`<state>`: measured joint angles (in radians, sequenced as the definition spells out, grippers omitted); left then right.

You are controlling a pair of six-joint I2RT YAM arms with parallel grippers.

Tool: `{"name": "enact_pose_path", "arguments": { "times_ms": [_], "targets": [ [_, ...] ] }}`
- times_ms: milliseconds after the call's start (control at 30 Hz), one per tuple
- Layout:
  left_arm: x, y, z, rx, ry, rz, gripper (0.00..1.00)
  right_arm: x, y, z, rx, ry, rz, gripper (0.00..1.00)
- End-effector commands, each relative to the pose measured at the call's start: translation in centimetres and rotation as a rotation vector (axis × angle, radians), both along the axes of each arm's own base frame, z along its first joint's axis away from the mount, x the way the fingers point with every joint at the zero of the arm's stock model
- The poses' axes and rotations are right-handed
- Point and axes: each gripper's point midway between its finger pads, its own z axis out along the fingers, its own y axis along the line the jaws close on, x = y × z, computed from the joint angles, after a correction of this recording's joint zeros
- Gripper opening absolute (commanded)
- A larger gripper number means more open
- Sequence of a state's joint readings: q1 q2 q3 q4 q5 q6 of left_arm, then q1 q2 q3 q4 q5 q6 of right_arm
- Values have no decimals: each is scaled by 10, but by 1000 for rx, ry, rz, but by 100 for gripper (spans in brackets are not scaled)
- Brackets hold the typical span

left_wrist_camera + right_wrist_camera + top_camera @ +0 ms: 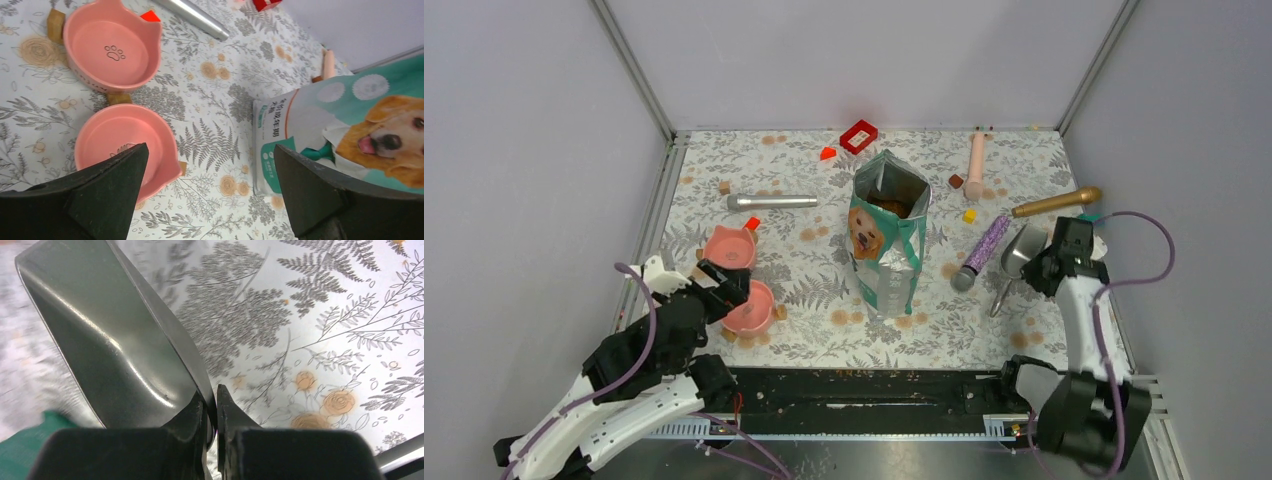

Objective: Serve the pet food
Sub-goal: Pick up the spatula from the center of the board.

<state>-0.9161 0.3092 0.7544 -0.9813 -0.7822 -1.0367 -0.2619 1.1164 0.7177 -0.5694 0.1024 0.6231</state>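
Brown kibble [890, 205] in open teal pouch [886, 262]; right gripper [215, 399] pinches steel scoop [110, 335] rim, left gripper [210, 150] wide by pink bowls [112, 50].

Scoop [115, 340]: polished metal, smooth, glossy. Pouch [886, 250]: glossy printed film, foil-lined. Paw-print bowl [112, 50], left of Pouch: smooth, satin.

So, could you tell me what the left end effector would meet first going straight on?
Probably the bare mat, in the gap between the near bowl and the pouch, though depth is unclear.
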Motion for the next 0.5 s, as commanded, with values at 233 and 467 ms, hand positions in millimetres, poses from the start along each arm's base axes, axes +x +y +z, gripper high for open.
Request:
{"name": "enact_pose_path", "arguments": {
  "times_ms": [233,467],
  "targets": [
    [-41,-128,59,-265,-234,-717,99,-44,64,68,195,-362,68,0],
    [-68,-218,78,-325,-182,-1096,98,-54,85,139,267,-650,71,0]
  ]
}}
